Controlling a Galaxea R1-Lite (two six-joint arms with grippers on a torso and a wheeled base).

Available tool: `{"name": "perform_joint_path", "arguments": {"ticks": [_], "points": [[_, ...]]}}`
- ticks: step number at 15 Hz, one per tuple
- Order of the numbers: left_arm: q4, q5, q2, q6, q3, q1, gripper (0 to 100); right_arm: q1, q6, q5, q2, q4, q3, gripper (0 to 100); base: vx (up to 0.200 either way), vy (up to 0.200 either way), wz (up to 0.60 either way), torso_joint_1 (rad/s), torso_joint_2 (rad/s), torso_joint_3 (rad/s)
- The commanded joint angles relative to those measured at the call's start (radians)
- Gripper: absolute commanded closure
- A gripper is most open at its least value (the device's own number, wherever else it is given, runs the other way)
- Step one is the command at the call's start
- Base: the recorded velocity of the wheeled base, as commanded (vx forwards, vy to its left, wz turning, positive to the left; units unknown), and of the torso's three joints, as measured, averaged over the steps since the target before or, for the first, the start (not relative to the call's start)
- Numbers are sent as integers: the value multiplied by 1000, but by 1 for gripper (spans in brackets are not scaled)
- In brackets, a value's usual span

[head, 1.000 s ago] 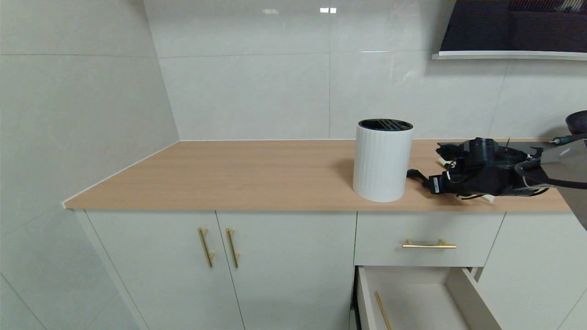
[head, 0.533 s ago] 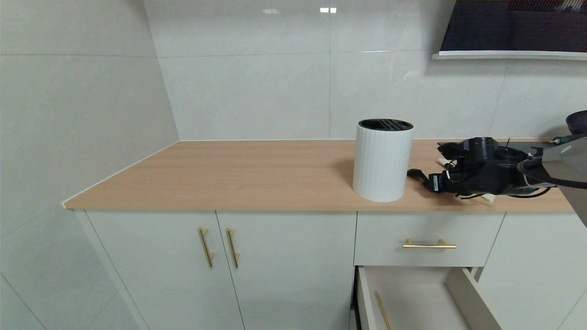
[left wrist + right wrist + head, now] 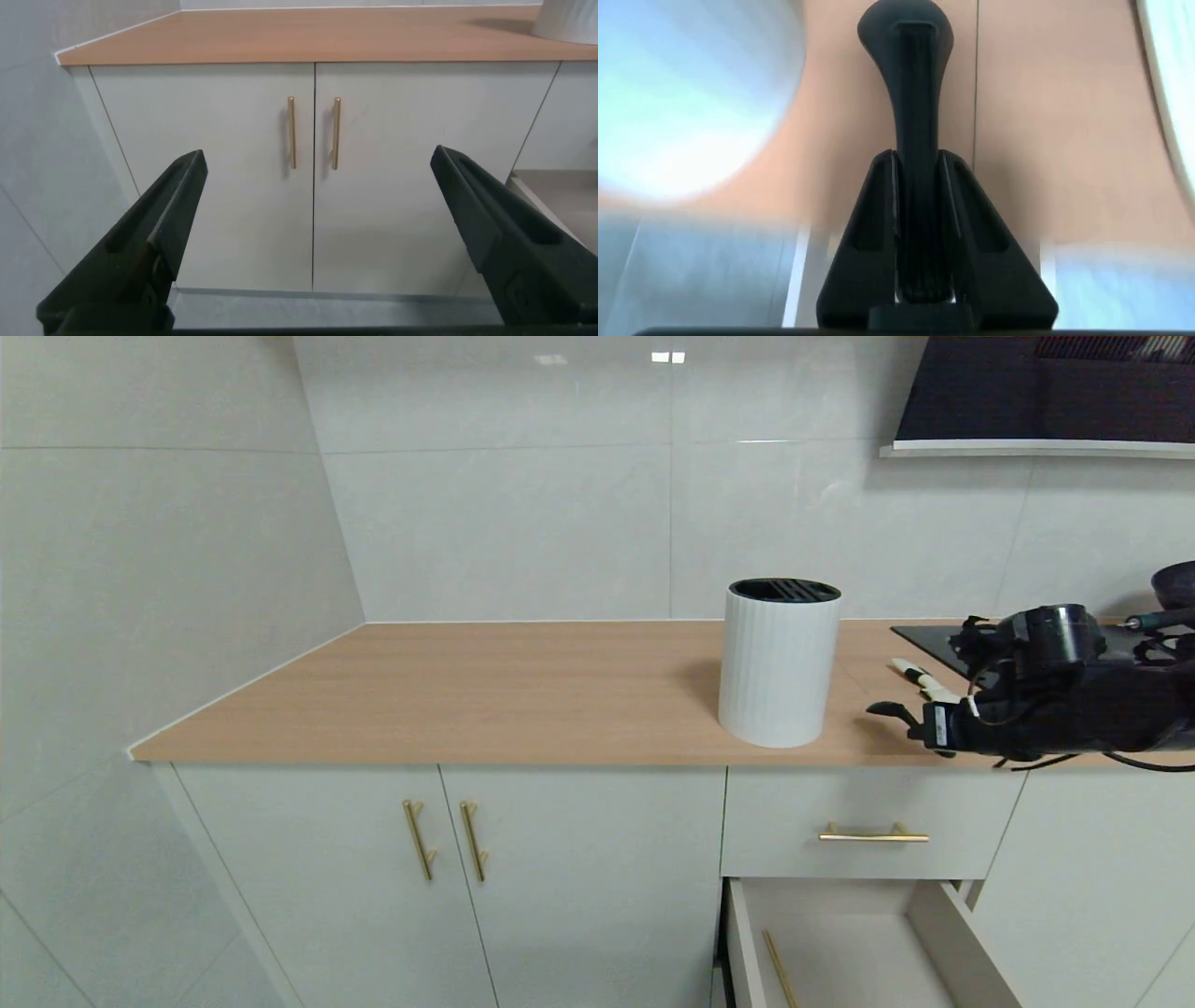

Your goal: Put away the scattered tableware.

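Observation:
A white ribbed holder (image 3: 777, 665) with a black slotted top stands on the wooden counter (image 3: 523, 691). To its right, low over the counter's front edge, my right gripper (image 3: 920, 723) is shut on a black handle (image 3: 885, 710) whose tip points toward the holder. In the right wrist view the black handle (image 3: 906, 56) sticks out from between the fingers (image 3: 868, 201) of the right gripper (image 3: 918, 177); the rest of that utensil is hidden. A white-handled utensil (image 3: 920, 678) lies on the counter behind the gripper. My left gripper (image 3: 318, 243) hangs open before the cabinet doors (image 3: 313, 159).
A black cooktop (image 3: 924, 639) and a dark pot (image 3: 1176, 583) sit at the counter's far right. Below the holder a drawer (image 3: 840, 933) stands pulled open, with a thin gold rod (image 3: 780, 971) in it. The counter left of the holder is bare.
My right gripper has swung toward the counter's front edge and rightward with the black handle. The grey part of my right arm seen at the right edge has gone from view, and the white-handled utensil is uncovered.

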Motion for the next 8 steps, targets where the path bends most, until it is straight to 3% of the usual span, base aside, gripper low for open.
{"name": "perform_joint_path", "arguments": {"ticks": [1, 5, 8], "points": [[0, 0, 0, 0, 0, 0, 0, 37, 5, -5, -252, -3, 238, 100, 0, 0, 0, 0, 0, 0], [0, 0, 0, 0, 0, 0, 0, 120, 5, -6, -451, -3, 445, 100, 0, 0, 0, 0, 0, 0], [0, 0, 0, 0, 0, 0, 0, 127, 2, -5, -464, -9, 519, 100, 0, 0, 0, 0, 0, 0]]}}
